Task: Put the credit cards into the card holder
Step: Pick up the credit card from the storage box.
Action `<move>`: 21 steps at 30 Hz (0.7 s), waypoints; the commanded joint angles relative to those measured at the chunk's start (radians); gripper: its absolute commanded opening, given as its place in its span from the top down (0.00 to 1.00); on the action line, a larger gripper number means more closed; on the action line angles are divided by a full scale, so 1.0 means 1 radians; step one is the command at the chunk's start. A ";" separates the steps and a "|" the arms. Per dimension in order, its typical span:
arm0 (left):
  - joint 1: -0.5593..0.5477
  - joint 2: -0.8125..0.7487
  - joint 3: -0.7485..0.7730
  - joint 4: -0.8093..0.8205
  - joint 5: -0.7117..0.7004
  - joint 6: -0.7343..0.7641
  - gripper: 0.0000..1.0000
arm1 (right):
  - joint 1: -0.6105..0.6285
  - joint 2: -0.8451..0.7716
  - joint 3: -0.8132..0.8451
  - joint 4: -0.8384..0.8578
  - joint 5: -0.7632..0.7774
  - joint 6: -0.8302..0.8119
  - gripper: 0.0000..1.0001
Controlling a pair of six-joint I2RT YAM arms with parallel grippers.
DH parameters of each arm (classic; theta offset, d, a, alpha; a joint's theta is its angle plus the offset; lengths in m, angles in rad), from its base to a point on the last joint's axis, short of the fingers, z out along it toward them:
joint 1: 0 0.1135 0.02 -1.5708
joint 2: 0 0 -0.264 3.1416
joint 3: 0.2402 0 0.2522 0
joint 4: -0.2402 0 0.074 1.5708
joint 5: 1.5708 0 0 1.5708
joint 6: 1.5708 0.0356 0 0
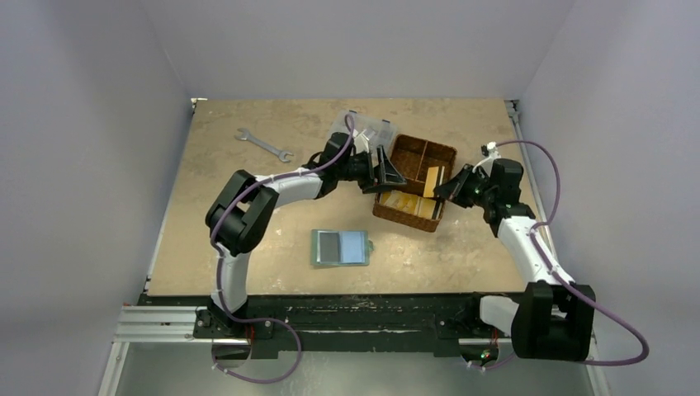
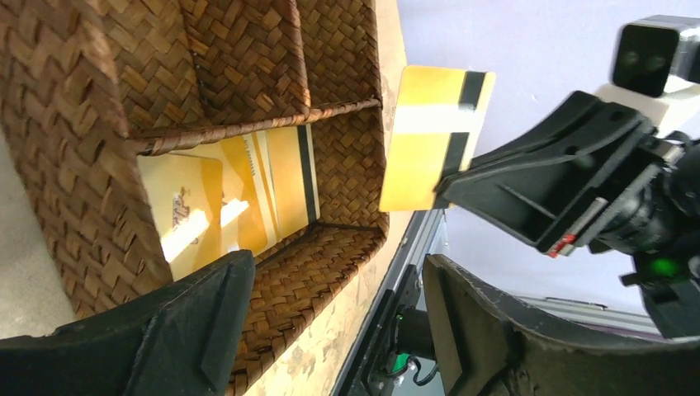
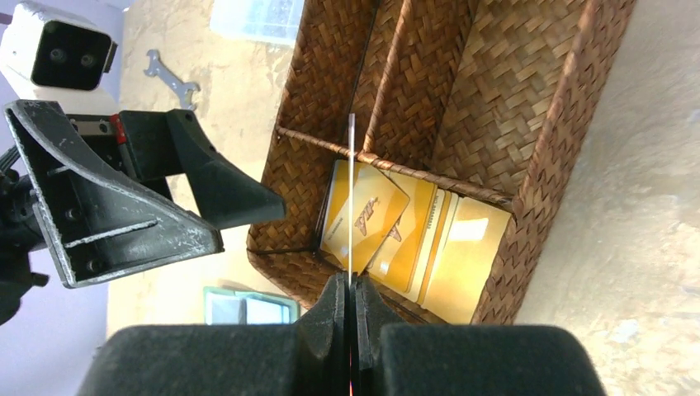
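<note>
The right pincer (image 3: 350, 285) pinches a gold card (image 2: 429, 140) by its edge above the basket (image 1: 413, 221). The card could slip or strike the wide-open left pincer (image 1: 390, 173) before reaching the card holder (image 1: 340, 247) at the basket's seven o'clock.

Soft, even overhead light fills the top view. The table (image 1: 215, 181) reads mid-tan with only faint shadows under the arms, and fine detail is slightly soft. In the left wrist view, glare streaks the credit cards (image 2: 202, 223) at 8 o'clock, and the left gripper (image 2: 338, 276) at 6 o'clock is blurred. In the right wrist view, the table at 3 o'clock is bright, the basket (image 3: 495, 99) weave is sharp, the held card (image 3: 351, 198) shows as a thin pale line, and the right gripper (image 3: 350, 285) at 6 o'clock is out of focus.
</note>
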 commanded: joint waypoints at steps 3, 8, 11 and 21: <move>0.019 -0.152 -0.019 -0.213 -0.095 0.177 0.20 | 0.107 -0.091 0.100 -0.130 0.113 -0.107 1.00; 0.080 -0.388 -0.192 -0.386 -0.166 0.330 0.21 | 0.335 -0.061 0.083 -0.057 -0.025 -0.003 1.00; 0.123 -0.533 -0.333 -0.448 -0.163 0.373 0.35 | 0.459 0.005 0.018 0.092 -0.149 0.124 1.00; 0.135 -0.659 -0.674 -0.328 -0.120 0.311 0.63 | 0.673 0.249 0.054 0.172 -0.145 0.165 1.00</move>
